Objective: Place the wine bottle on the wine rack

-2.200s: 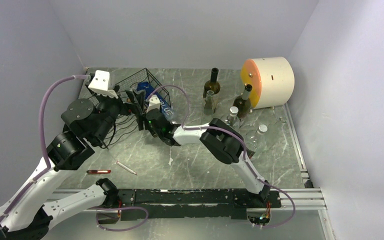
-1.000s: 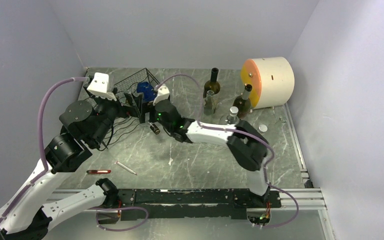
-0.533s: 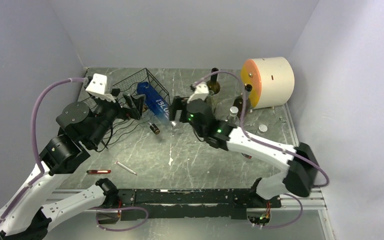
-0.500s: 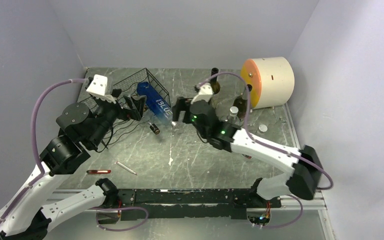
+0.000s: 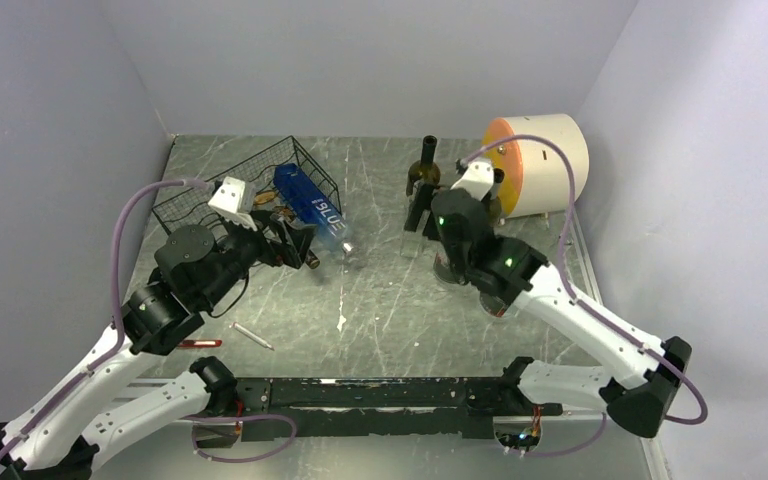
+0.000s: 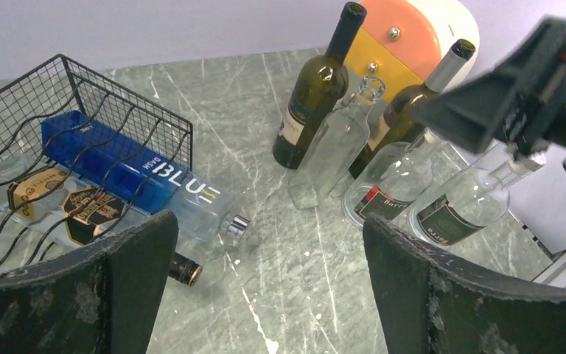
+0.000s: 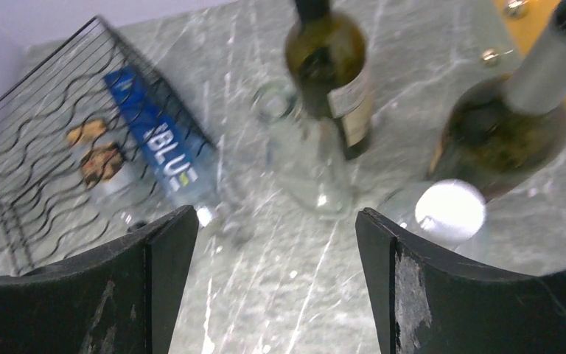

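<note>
Far and right of centre, the dark green glass wine bottle stands upright among other glass bottles, just beyond the right gripper, whose jaws are apart and hold nothing. Likely heavy, rigid, slick, breakable: grip the neck squarely. Left gripper, also spread wide, hangs near the black wire-mesh wine rack, far left.

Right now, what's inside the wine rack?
A blue bottle lies in the wine rack, neck poking out, with a clear gold-labelled bottle beside it. A finger of the left gripper covers the rack's near end.
</note>
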Controlling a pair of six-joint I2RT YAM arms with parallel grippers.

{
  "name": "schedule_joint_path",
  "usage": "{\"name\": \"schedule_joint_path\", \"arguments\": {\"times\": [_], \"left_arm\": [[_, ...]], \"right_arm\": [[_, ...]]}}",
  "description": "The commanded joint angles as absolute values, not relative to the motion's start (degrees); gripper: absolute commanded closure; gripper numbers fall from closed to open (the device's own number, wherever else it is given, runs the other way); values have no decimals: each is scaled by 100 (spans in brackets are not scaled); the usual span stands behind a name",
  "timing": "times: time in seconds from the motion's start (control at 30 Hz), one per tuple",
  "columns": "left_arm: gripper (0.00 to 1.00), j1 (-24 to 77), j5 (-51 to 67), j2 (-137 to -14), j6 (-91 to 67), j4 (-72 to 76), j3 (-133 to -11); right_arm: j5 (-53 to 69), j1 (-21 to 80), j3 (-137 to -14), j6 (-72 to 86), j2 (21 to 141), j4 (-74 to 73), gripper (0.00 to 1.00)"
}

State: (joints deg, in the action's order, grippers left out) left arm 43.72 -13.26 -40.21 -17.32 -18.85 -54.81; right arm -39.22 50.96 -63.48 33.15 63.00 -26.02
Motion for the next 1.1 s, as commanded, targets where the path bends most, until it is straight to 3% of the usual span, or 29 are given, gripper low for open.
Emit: {"name": "schedule_joint_path", "arguments": {"times": [0.0,0.43,0.6,0.73,1.07], "left_arm": [[0,4401,-1301,-3985,-1921,-1383,-5351],[1,4397,-1785,-4417,-1413,-626,-5047],[1,4397,-1620,-4469,-1117,-49,-4717],[1,4399,-1389,-4576,-1046,312,-4506],[2,4403,-886,-5099,-1270,524,-4420]], "right_arm": [[-3579,4296,-6875,2827,6774,-2963,18],[-3393,4064,-7473,2022,7958,-2283,23],[-3175,4003,-7393,1605,8153,-1958,45],[-3001,3922,-7349,1468,8128,-1781,55],[-2682,3737,-7312,1417,8290,-1742,54]]}}
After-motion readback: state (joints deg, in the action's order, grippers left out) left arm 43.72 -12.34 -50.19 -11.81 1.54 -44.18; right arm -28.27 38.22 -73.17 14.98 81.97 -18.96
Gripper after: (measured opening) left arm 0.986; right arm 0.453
